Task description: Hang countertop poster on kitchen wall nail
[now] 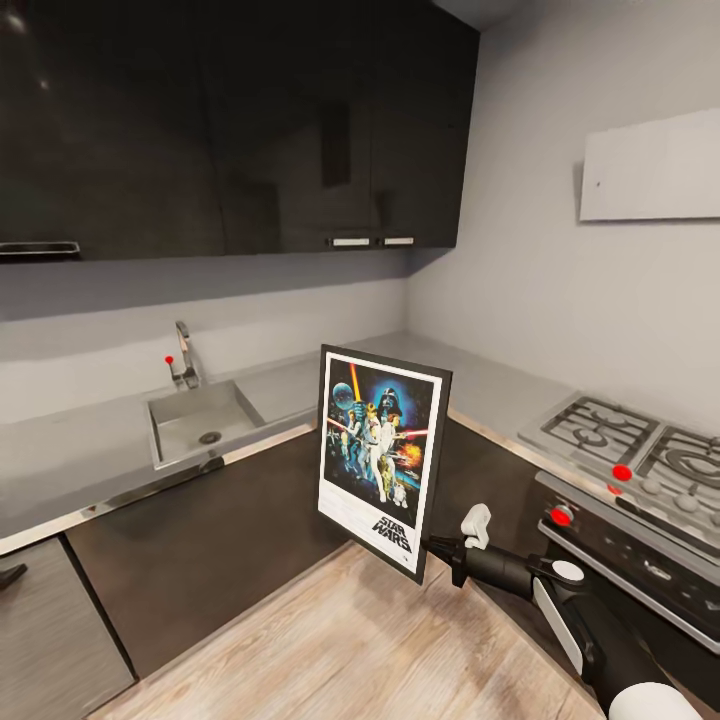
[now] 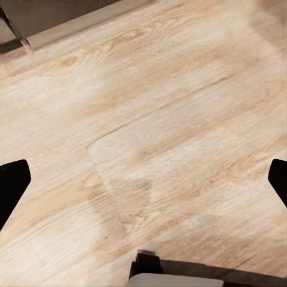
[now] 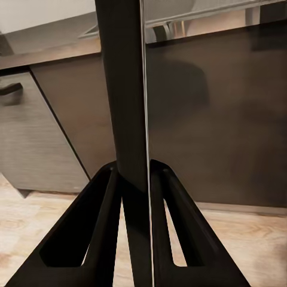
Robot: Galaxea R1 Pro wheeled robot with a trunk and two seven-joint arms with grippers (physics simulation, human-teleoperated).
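A simulated kitchen robot is working midway through a hanging job. At the left, the sink [image 1: 200, 420] is sitting in the grey table [image 1: 60, 470], while the left jaws [image 2: 143, 179], seen from the wrist, are standing wide apart and empty over the wooden floor [image 2: 149, 119]. At centre, the poster [image 1: 380, 455] is off the table, hanging upright in the air in front of the dark cabinets [image 1: 210, 550]. To the right, the right jaws [image 1: 432, 545] are pinching its right edge, low down. Lifting looks done; hanging is left. No wall nail is identifiable, and the white panel [image 1: 650, 165] above the stove [image 1: 630, 450] is cut off.
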